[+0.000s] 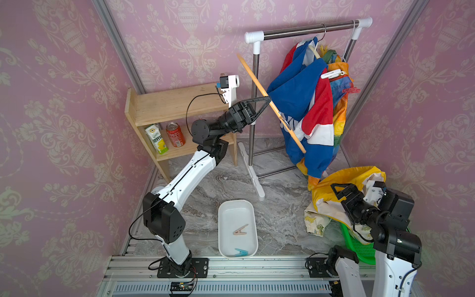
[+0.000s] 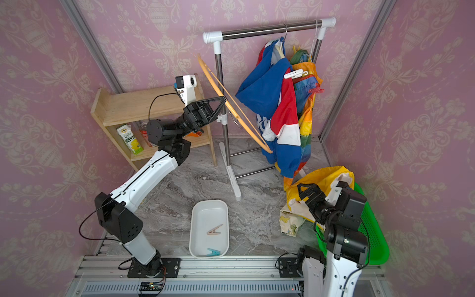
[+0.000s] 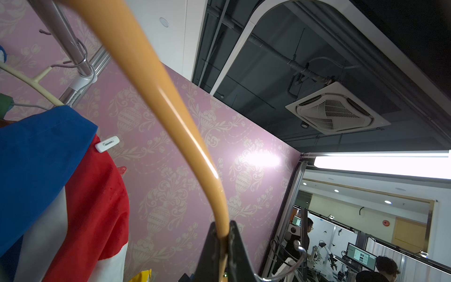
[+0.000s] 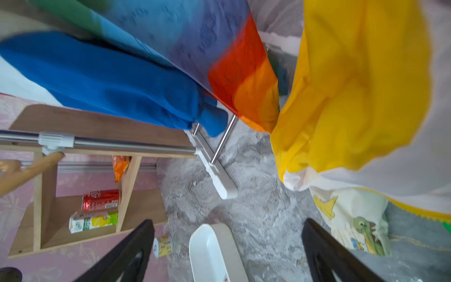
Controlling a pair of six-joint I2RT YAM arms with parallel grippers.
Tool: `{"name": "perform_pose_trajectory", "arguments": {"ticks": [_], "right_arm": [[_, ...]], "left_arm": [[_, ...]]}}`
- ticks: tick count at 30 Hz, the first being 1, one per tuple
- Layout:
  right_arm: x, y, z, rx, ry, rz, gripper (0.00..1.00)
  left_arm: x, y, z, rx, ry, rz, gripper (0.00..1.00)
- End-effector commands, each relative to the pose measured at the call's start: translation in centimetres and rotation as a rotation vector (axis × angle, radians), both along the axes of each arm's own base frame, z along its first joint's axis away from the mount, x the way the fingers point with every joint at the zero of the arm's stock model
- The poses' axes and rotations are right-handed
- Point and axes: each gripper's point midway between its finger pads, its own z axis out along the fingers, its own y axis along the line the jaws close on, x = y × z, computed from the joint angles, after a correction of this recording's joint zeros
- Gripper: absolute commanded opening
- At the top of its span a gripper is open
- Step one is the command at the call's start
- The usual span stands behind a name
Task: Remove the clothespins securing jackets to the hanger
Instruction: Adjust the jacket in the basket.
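White tray (image 1: 235,214) holds beige clothespin (image 1: 240,229) and teal clothespin (image 1: 241,252); left claw (image 1: 270,98) pinches hanger (image 1: 257,80), right claw (image 4: 227,221) spread.

Glossy tan hanger (image 3: 170,117); polished metal rail (image 1: 308,30); thin matt cloth jackets (image 1: 295,84); smooth white plastic tray (image 1: 231,213); bare wooden shelf (image 1: 174,102).

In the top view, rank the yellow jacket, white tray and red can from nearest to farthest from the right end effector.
1. Yellow jacket: heaped right beside the right end effector, at the right.
2. White tray: front centre of the floor.
3. Red can: on the wooden shelf, far left.
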Motion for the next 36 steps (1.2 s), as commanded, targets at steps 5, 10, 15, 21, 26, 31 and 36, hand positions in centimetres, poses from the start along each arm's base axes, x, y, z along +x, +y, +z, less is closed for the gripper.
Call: {"name": "perform_pose_trajectory", "arguments": {"ticks": [5,10,15,21,26,31,36], "right_arm": [[0.0,3.1,-7.6,-0.172,0.310,0.218,0.96],[-2.4,2.1,-10.8,-0.320,0.507,0.203,1.00],[-4.7,1.0,-14.7,-0.372,0.610,0.193,0.99],[-2.4,1.7,-18.9,-0.391,0.571,0.175,0.96],[-1.3,0.6,-19.6,-0.528,0.581,0.165,1.00],[-0.2,0.6,-21.1,-0.546,0.565,0.129,0.99],[0.2,1.1,-23.3,-0.572,0.587,0.140,0.90]], "left_arm": [[0.9,-1.0,-0.9,-0.034,0.017,0.018,0.00],[1.7,-1.6,-1.4,-0.026,0.011,0.021,0.00],[2.3,-2.4,-0.9,-0.005,-0.027,-0.004,0.00],[3.9,-2.9,-0.4,-0.009,-0.027,-0.044,0.00],[4.7,-2.9,0.5,-0.025,-0.037,-0.082,0.00],[4.7,-3.0,1.1,-0.022,-0.047,-0.096,0.00],[4.2,-2.9,1.3,-0.015,-0.046,-0.104,0.00]]}}
